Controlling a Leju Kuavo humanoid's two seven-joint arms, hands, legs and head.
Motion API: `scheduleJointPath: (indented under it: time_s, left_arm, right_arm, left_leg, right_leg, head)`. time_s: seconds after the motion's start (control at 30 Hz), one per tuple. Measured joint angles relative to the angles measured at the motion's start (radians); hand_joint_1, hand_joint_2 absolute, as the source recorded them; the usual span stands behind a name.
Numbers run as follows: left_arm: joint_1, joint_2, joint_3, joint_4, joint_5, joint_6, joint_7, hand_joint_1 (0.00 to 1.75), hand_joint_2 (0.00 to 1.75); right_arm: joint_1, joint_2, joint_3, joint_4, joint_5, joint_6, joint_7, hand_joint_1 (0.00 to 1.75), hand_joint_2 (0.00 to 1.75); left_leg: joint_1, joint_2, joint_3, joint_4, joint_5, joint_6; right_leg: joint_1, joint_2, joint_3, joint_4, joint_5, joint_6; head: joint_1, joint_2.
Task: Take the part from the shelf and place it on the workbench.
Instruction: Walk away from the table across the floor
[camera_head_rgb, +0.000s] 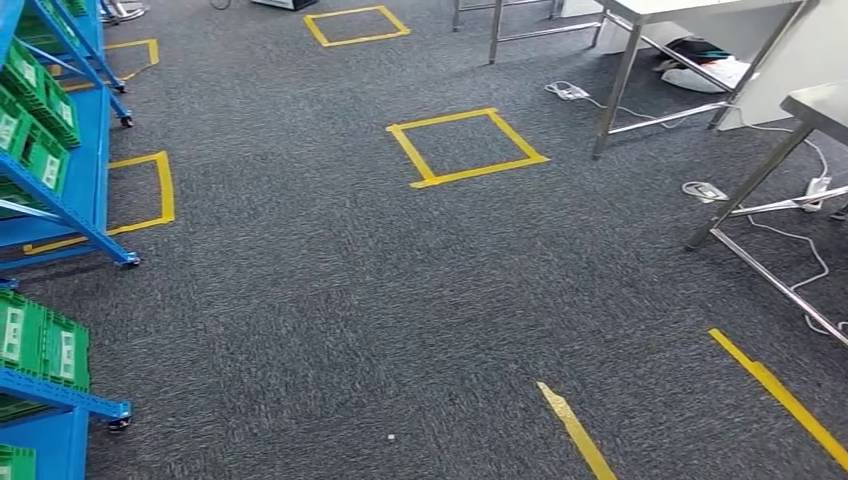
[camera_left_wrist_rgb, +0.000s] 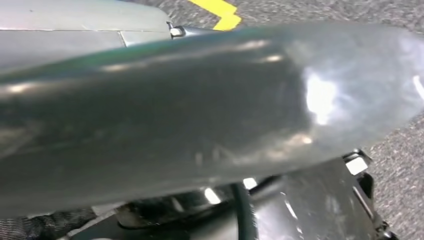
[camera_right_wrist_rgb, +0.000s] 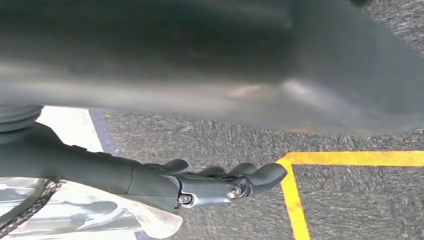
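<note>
1. The part (camera_right_wrist_rgb: 75, 215), a pale object in a clear crinkled plastic bag, sits near the wrist of the right hand (camera_right_wrist_rgb: 165, 182), whose dark fingers curl above empty carpet.
2. Whether the left hand is open or closed cannot be told; the left wrist view is mostly glossy dark casing.
3. The blue metal shelf (camera_head_rgb: 85, 195) on castors holds green ribbed plastic bins (camera_head_rgb: 40, 110) with white labels.
4. Steel-legged workbenches (camera_head_rgb: 640, 15) stand well apart from it.
5. Yellow tape squares (camera_head_rgb: 465, 147) mark the speckled grey carpet (camera_head_rgb: 330, 300).
</note>
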Motion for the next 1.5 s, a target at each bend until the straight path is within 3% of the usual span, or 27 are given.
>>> scheduleJointPath:
  time_s: [0.07,0.13,0.17,0.2,0.27,0.33,0.4,0.47,0.5,0.57,0.63,0.7,0.73,0.77,0.83,0.87,0.93,1.0,1.07,1.13,1.2,1.23,1.27,1.3,1.37,1.43,1.5]
  left_arm:
    - [0.001,0.001,0.001,0.0,0.003,0.0,0.0,0.0,0.0]
    - [-0.001,0.0,0.003,0.0,0.007,0.001,0.001,0.0,0.0]
    - [-0.002,0.0,0.004,0.0,0.009,0.001,0.001,0.0,0.0]
    - [-0.001,0.0,0.006,0.0,0.011,0.002,0.001,0.0,0.0]
    - [0.002,0.001,0.007,0.0,0.016,0.003,0.001,0.0,0.0]
    - [0.005,0.003,0.013,0.0,0.027,0.002,0.001,0.0,0.0]
    - [0.006,0.006,0.024,-0.001,0.045,-0.001,0.0,0.0,0.0]
    - [0.007,0.011,0.04,-0.002,0.064,-0.008,-0.002,0.0,0.0]
    - [0.008,0.014,0.048,-0.003,0.071,-0.012,-0.002,0.0,0.0]
    - [0.009,0.02,0.062,-0.004,0.079,-0.021,-0.002,0.0,0.0]
    - [0.006,0.026,0.074,-0.007,0.081,-0.029,0.0,0.0,0.0]
    - [0.004,0.031,0.082,-0.009,0.077,-0.036,0.003,0.0,0.0]
    - [0.004,0.033,0.085,-0.01,0.075,-0.037,0.004,0.0,0.0]
    - [0.005,0.035,0.088,-0.01,0.072,-0.038,0.004,0.0,0.0]
    - [0.005,0.036,0.091,-0.01,0.066,-0.038,0.004,0.0,0.0]
    - [0.004,0.037,0.092,-0.01,0.06,-0.037,0.002,0.0,0.0]
    - [0.003,0.035,0.092,-0.01,0.043,-0.03,-0.003,0.0,0.0]
    - [0.007,0.032,0.092,-0.01,0.031,-0.022,-0.007,0.0,0.0]
    - [0.011,0.03,0.091,-0.01,0.024,-0.017,-0.011,0.0,0.0]
    - [0.008,0.027,0.089,-0.011,0.014,-0.011,-0.016,0.0,0.0]
    - [0.001,0.023,0.084,-0.01,0.001,-0.002,-0.021,0.0,0.0]
    - [-0.001,0.02,0.081,-0.01,-0.007,0.004,-0.022,0.0,0.0]
    - [-0.002,0.017,0.077,-0.01,-0.015,0.011,-0.022,0.0,0.0]
    - [-0.004,0.014,0.072,-0.01,-0.024,0.019,-0.019,0.0,0.0]
    - [-0.014,0.006,0.06,-0.01,-0.04,0.035,-0.01,0.0,0.0]
    - [-0.03,-0.007,0.05,-0.009,-0.049,0.05,-0.004,0.0,0.0]
    - [-0.043,-0.021,0.044,-0.008,-0.049,0.064,0.002,0.0,0.0]
  right_arm:
    - [0.002,0.001,0.0,0.0,0.002,-0.004,-0.002,0.0,0.0]
    - [0.007,0.001,0.0,0.0,0.006,-0.008,-0.005,0.0,0.0]
    - [0.009,0.001,-0.001,0.0,0.007,-0.01,-0.006,0.0,0.0]
    - [0.01,0.001,-0.001,0.0,0.008,-0.012,-0.007,0.0,0.0]
    - [0.009,0.002,-0.001,0.0,0.012,-0.017,-0.009,0.0,0.0]
    - [0.007,0.004,0.0,0.0,0.021,-0.025,-0.015,0.0,0.0]
    - [0.004,0.009,0.002,0.0,0.037,-0.036,-0.018,0.0,0.0]
    - [-0.006,0.015,0.007,0.0,0.053,-0.048,-0.018,0.0,0.0]
    - [-0.012,0.017,0.01,0.0,0.058,-0.053,-0.018,0.0,0.0]
    - [-0.02,0.02,0.016,0.0,0.064,-0.06,-0.023,0.0,0.0]
    - [-0.023,0.022,0.02,0.0,0.063,-0.065,-0.033,0.0,0.0]
    - [-0.023,0.022,0.021,0.0,0.059,-0.067,-0.046,0.0,0.0]
    - [-0.022,0.022,0.02,0.0,0.057,-0.068,-0.05,0.0,0.0]
    - [-0.023,0.022,0.02,0.0,0.055,-0.069,-0.053,0.0,0.0]
    - [-0.023,0.021,0.02,0.0,0.049,-0.071,-0.054,0.0,0.0]
    - [-0.023,0.021,0.02,0.0,0.043,-0.072,-0.054,0.0,0.0]
    - [-0.022,0.019,0.018,0.0,0.029,-0.072,-0.054,0.0,0.0]
    - [-0.022,0.018,0.015,0.0,0.017,-0.07,-0.056,0.0,0.0]
    - [-0.02,0.016,0.011,0.0,0.009,-0.069,-0.059,0.0,0.0]
    - [-0.016,0.012,0.005,0.0,-0.001,-0.067,-0.062,0.0,0.0]
    - [-0.012,0.004,-0.004,0.0,-0.016,-0.061,-0.063,0.0,0.0]
    - [-0.011,0.0,-0.01,0.0,-0.025,-0.057,-0.063,0.0,0.0]
    - [-0.01,-0.005,-0.017,0.0,-0.034,-0.052,-0.063,0.0,0.0]
    - [-0.011,-0.01,-0.023,0.0,-0.043,-0.047,-0.063,0.0,0.0]
    - [-0.011,-0.02,-0.037,0.0,-0.057,-0.034,-0.063,0.0,0.0]
    - [-0.012,-0.03,-0.047,0.0,-0.064,-0.021,-0.056,0.0,0.0]
    - [-0.016,-0.038,-0.053,0.0,-0.062,-0.008,-0.044,0.0,0.0]
  left_leg:
    - [0.002,0.041,-0.027,0.062,-0.037,-0.012]
    - [0.008,0.086,-0.092,0.194,-0.101,-0.026]
    - [0.012,0.095,-0.125,0.257,-0.121,-0.031]
    - [0.017,0.099,-0.146,0.293,-0.12,-0.035]
    - [0.022,0.109,-0.134,0.251,-0.06,-0.039]
    - [0.019,0.146,-0.083,0.134,0.01,-0.033]
    - [0.009,0.179,-0.054,0.072,0.02,-0.017]
    - [0.003,0.17,-0.054,0.06,0.003,0.0]
    - [0.005,0.158,-0.052,0.05,-0.003,0.007]
    - [0.009,0.135,-0.047,0.038,-0.003,0.017]
    - [0.011,0.11,-0.042,0.032,-0.003,0.024]
    - [0.011,0.08,-0.039,0.032,-0.004,0.027]
    - [0.011,0.064,-0.036,0.032,-0.006,0.028]
    - [0.011,0.049,-0.031,0.033,-0.007,0.027]
    - [0.011,0.02,-0.023,0.033,-0.011,0.023]
    - [0.011,0.006,-0.023,0.036,-0.012,0.02]
    - [0.012,-0.017,-0.028,0.035,-0.01,0.008]
    - [0.015,-0.034,-0.034,0.032,-0.005,-0.005]
    - [0.013,0.008,-0.049,0.064,-0.028,-0.016]
    - [0.014,0.074,-0.094,0.167,-0.088,-0.028]
    - [0.022,0.096,-0.145,0.281,-0.135,-0.038]
    - [0.025,0.1,-0.152,0.299,-0.134,-0.041]
    - [0.029,0.104,-0.139,0.281,-0.116,-0.043]
    - [0.03,0.114,-0.107,0.225,-0.084,-0.043]
    - [0.026,0.163,-0.035,0.092,-0.035,-0.035]
    - [0.016,0.193,-0.003,0.031,-0.025,-0.021]
    - [0.014,0.172,-0.003,0.026,-0.024,-0.008]
  right_leg:
    - [-0.003,-0.029,0.012,-0.002,0.006,-0.006]
    - [-0.002,-0.06,0.019,-0.002,0.002,-0.008]
    - [-0.002,-0.076,0.023,-0.002,-0.003,-0.007]
    - [-0.002,-0.091,0.027,-0.002,-0.009,-0.006]
    - [-0.003,-0.118,0.044,-0.001,-0.024,-0.003]
    - [-0.001,-0.142,0.058,-0.001,-0.044,0.003]
    - [0.004,-0.162,0.064,0.0,-0.061,0.013]
    - [0.007,-0.181,0.071,-0.002,-0.07,0.025]
    - [0.006,-0.177,0.073,-0.001,-0.077,0.03]
    - [0.002,-0.128,0.052,0.043,-0.108,0.035]
    - [-0.002,-0.071,-0.029,0.176,-0.163,0.037]
    - [-0.003,-0.057,-0.12,0.301,-0.182,0.039]
    - [-0.003,-0.055,-0.147,0.316,-0.16,0.039]
    - [-0.004,-0.051,-0.155,0.292,-0.12,0.038]
    - [-0.007,-0.012,-0.134,0.175,-0.022,0.035]
    - [-0.01,0.014,-0.12,0.121,0.006,0.034]
    - [-0.012,0.045,-0.104,0.072,0.02,0.03]
    - [-0.013,0.025,-0.095,0.061,0.025,0.021]
    - [-0.015,-0.003,-0.087,0.051,0.033,0.008]
    - [-0.014,-0.035,-0.082,0.045,0.034,0.0]
    - [-0.012,-0.072,-0.08,0.045,0.03,-0.002]
    - [-0.012,-0.089,-0.079,0.045,0.028,-0.001]
    - [-0.012,-0.104,-0.077,0.045,0.026,0.0]
    - [-0.012,-0.116,-0.074,0.045,0.024,0.002]
    - [-0.009,-0.139,-0.068,0.046,0.016,0.013]
    - [-0.005,-0.161,-0.061,0.046,0.008,0.025]
    - [-0.005,-0.179,-0.053,0.043,0.003,0.035]
  head:
    - [-0.005,0.0]
    - [-0.01,0.0]
    - [-0.01,0.0]
    - [-0.01,0.0]
    - [-0.01,0.0]
    - [-0.01,0.0]
    - [-0.007,0.0]
    - [-0.002,0.0]
    - [-0.001,0.0]
    - [0.004,0.0]
    - [0.008,0.0]
    - [0.009,0.0]
    - [0.009,0.0]
    - [0.009,0.0]
    - [0.009,0.0]
    - [0.009,0.0]
    - [0.008,0.0]
    - [0.008,0.0]
    - [0.004,0.0]
    - [-0.001,0.0]
    - [-0.002,0.0]
    - [-0.002,0.0]
    - [-0.002,0.0]
    - [-0.002,0.0]
    - [-0.002,0.0]
    - [-0.001,0.0]
    - [0.0,0.0]
